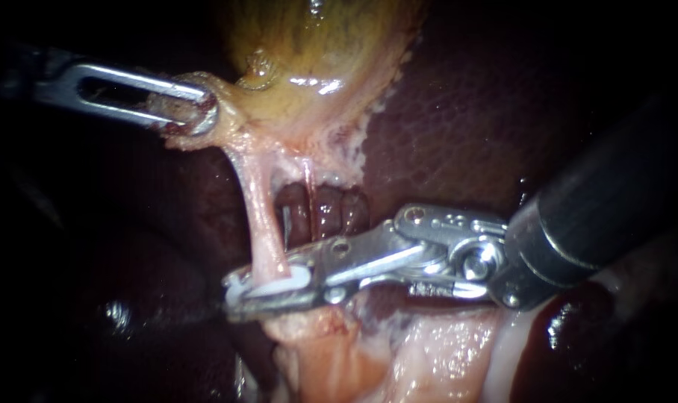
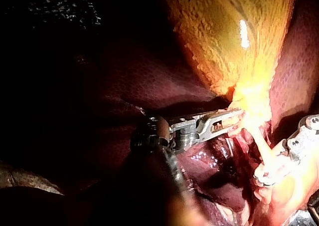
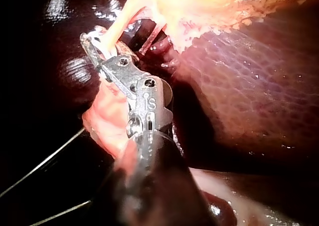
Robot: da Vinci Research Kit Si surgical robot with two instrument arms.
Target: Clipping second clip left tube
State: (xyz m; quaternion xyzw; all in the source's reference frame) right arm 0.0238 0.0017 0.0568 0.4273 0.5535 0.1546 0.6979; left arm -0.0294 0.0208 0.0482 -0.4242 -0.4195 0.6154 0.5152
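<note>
The left tube (image 1: 258,216) is a pale pink strand running down from the gallbladder's neck to fatty tissue below. My right instrument (image 1: 233,295) comes in from the right. Its jaws lie across the lower end of this tube, still open around it, with a white clip (image 1: 279,286) held between them. The right wrist view shows the same jaws (image 3: 94,40) around the strand (image 3: 117,27). My left instrument (image 1: 203,112) enters from the upper left. Its slotted jaws are shut on tissue at the gallbladder's neck, holding the tube taut, as the left wrist view also shows (image 2: 233,118).
The yellow-green gallbladder (image 1: 316,60) fills the upper middle. Dark red liver (image 1: 466,127) lies behind and to the right. A thinner, darker strand (image 1: 308,179) runs just right of the left tube. Pale fatty tissue (image 1: 339,358) spreads below the right jaws.
</note>
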